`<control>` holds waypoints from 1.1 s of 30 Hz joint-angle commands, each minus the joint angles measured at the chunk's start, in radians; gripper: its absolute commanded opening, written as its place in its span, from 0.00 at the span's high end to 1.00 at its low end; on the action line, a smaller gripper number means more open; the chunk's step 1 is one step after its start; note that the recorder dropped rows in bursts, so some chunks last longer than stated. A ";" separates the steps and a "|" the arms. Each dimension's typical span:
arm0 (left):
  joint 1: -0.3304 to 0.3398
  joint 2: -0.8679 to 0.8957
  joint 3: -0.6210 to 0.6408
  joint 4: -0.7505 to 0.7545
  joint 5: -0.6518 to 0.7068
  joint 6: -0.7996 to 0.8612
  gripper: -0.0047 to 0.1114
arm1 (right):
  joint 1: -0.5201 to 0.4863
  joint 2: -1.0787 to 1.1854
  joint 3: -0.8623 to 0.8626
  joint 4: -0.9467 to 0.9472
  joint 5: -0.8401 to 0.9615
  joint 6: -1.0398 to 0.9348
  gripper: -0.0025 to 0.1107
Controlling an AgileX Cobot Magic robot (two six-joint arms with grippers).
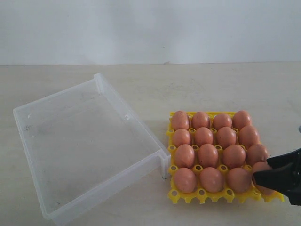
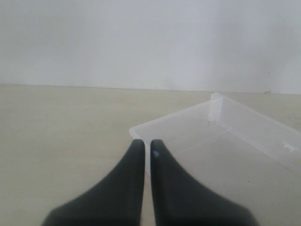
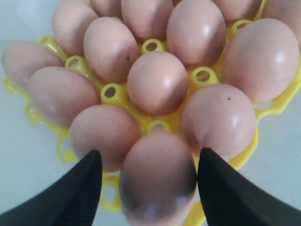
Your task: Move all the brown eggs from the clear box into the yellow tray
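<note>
**All sixteen in, box bare**

Clear box (image 1: 131, 123) holds no eggs. Brown eggs (image 1: 207, 155) fill every cell of yellow tray (image 1: 202, 194), just beside it on bench (image 1: 211, 84). Right hand (image 3: 149, 151) spread open astride corner egg (image 3: 157, 183), which sits seated. Left hand (image 2: 146, 143) closed, empty, near box. Transfer looks complete; only withdrawal left.

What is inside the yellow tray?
Brown eggs fill every cell of the yellow tray. The right gripper covers part of the near corner egg, so that egg shows only partly.
</note>
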State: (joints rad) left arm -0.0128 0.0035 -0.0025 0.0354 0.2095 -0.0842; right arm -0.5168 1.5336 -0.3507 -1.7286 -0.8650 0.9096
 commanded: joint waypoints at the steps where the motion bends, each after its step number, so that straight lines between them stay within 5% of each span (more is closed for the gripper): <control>1: 0.002 -0.003 0.003 0.001 -0.004 -0.002 0.92 | 0.002 -0.049 -0.002 0.056 -0.029 0.005 0.51; 8: 0.002 -0.003 0.003 0.001 -0.004 -0.002 0.92 | 0.002 -0.130 -0.002 0.105 -0.038 0.012 0.51; 14: 0.002 -0.003 0.003 0.001 -0.004 -0.002 0.92 | 0.002 -0.185 -0.002 0.184 -0.213 0.160 0.52; 16: 0.002 -0.003 0.003 0.001 -0.004 -0.002 0.92 | 0.002 -0.187 -0.002 0.198 -0.236 0.193 0.58; 21: 0.002 -0.003 0.003 0.001 -0.004 -0.002 0.92 | 0.002 -0.187 -0.016 0.202 -0.218 0.221 0.98; 28: 0.002 -0.003 0.003 0.001 -0.004 -0.002 0.92 | 0.002 -0.187 -0.162 0.210 -0.267 0.237 0.98; 33: 0.002 -0.003 0.003 0.001 -0.004 -0.002 0.92 | 0.002 -0.187 -0.353 0.384 -0.171 0.205 0.98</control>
State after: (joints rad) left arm -0.0128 0.0035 -0.0025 0.0354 0.2095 -0.0842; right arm -0.5168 1.3553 -0.6078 -1.4627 -1.0957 1.1300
